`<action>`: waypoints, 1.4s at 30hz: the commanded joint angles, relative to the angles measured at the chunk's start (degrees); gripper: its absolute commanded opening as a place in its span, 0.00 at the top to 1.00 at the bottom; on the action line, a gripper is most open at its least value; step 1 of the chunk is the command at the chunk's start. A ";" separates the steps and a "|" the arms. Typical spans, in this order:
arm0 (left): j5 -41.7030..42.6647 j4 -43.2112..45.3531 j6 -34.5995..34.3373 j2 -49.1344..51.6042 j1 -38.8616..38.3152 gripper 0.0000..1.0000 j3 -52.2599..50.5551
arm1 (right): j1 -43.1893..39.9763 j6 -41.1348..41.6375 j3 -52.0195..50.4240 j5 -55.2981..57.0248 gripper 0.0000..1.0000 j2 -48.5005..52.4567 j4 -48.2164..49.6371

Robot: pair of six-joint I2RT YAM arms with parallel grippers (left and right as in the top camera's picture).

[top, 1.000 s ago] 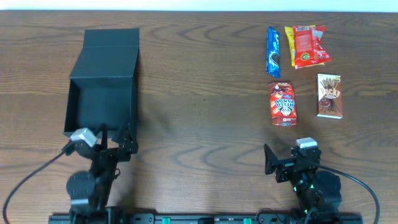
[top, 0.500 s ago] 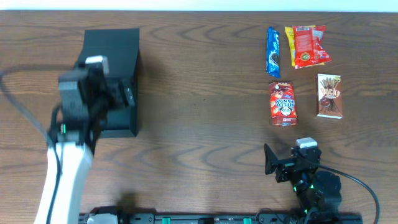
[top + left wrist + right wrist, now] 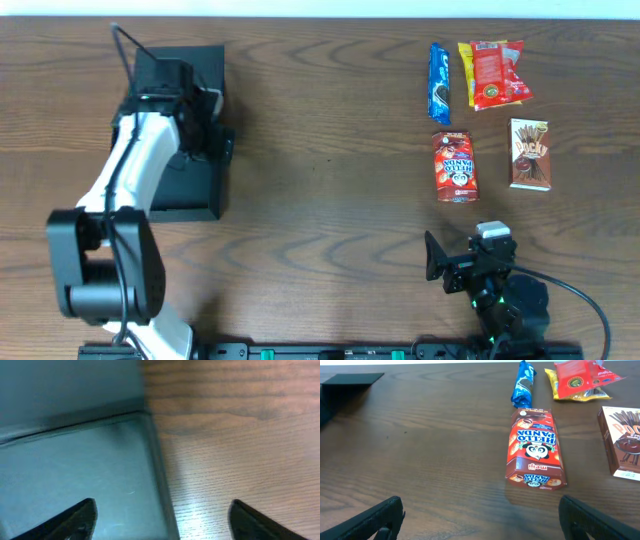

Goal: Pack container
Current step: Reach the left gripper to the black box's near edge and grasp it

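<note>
From where I stand, the table [image 3: 320, 200] is dark brown wood with a strong grain. A pale strip of wall [image 3: 320, 8] runs along its far edge and a black mounting rail [image 3: 330, 352] along the near one. The container [image 3: 190, 200], a matte black box with its flap lid laid back, sits on the left side towards the far edge. The snacks are well apart from it at the far right: a blue packet [image 3: 439, 83], a red and yellow pair of packets [image 3: 492, 73], a Hello Panda box [image 3: 454, 166] and a brown biscuit-stick box [image 3: 528, 154]. The white left arm [image 3: 125, 180] lies across the container and hides much of its inside from above. In the right wrist view the container is only a dark sliver at the top left corner, and the biscuit-stick box is cut off at the right edge. The left wrist view is soft and shows only the tips of its fingers. The left gripper [image 3: 162, 520] hangs over the container's right wall with its jaws wide apart, one finger above the teal-looking floor and the other above the bare wood, gripping nothing. The right gripper [image 3: 480, 520] sits low near its base, jaws spread fully, with only table between them.
</note>
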 commanded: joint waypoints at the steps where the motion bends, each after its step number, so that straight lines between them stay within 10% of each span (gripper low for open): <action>1: -2.71 -0.15 0.96 2.64 -1.22 0.29 1.29 | 0.94 -0.70 -0.44 0.37 0.01 -0.33 -0.02; 8: -3.10 0.37 -3.28 4.66 -2.05 0.69 1.29 | 0.94 -0.70 -0.44 0.37 0.01 -0.33 -0.04; 17: -3.32 2.67 -9.86 4.66 -2.14 0.94 1.31 | 0.94 -0.70 -0.44 0.37 0.01 -0.33 -0.02; 42: -1.16 18.84 -37.38 8.20 -20.28 0.94 7.23 | 0.94 -0.70 -0.44 0.37 0.01 -0.33 -0.04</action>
